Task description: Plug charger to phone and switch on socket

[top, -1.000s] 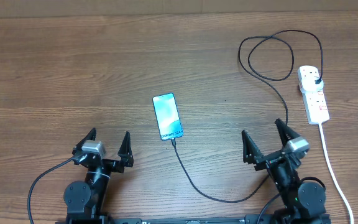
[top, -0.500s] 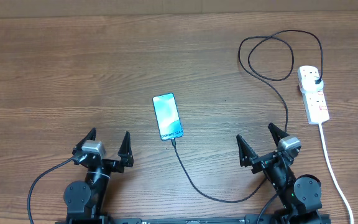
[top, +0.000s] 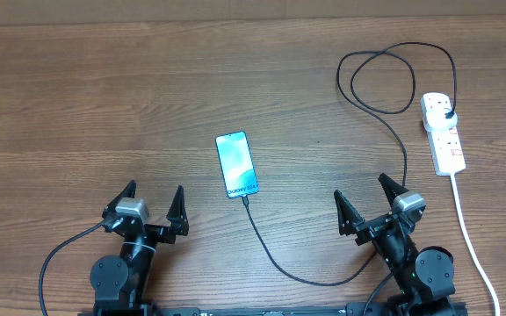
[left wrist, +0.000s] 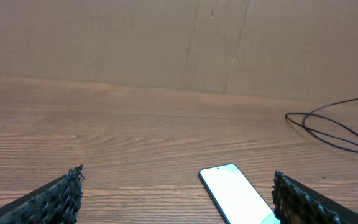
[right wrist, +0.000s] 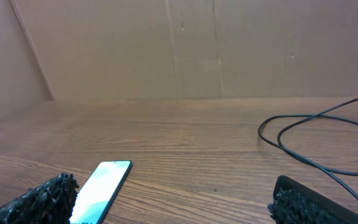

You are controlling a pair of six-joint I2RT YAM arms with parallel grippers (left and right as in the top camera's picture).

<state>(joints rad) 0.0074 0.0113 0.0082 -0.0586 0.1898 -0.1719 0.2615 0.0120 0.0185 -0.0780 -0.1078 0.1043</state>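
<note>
Right gripper [top: 361, 187] has drifted a touch left and lower in the frame, nothing else has budged. Phone [top: 236, 164] lies flat mid-frame, screen lit. The charger [top: 275, 254] meets its lower edge; it looks plugged in, though I can't tell from here how firmly. The charger swings down, curves back up past the right arm, loops at upper right and ends in the plug on the socket [top: 446, 145], far right. Whether the switch is on, can't say. Both sets of jaws stand wide apart and empty, left gripper [top: 155, 187] parked lower left. Here's the worry: that charger runs right alongside the right arm. A reach for the socket could snag it, tugging the connector loose or dragging the phone. A heavy press might also shove the socket.
</note>
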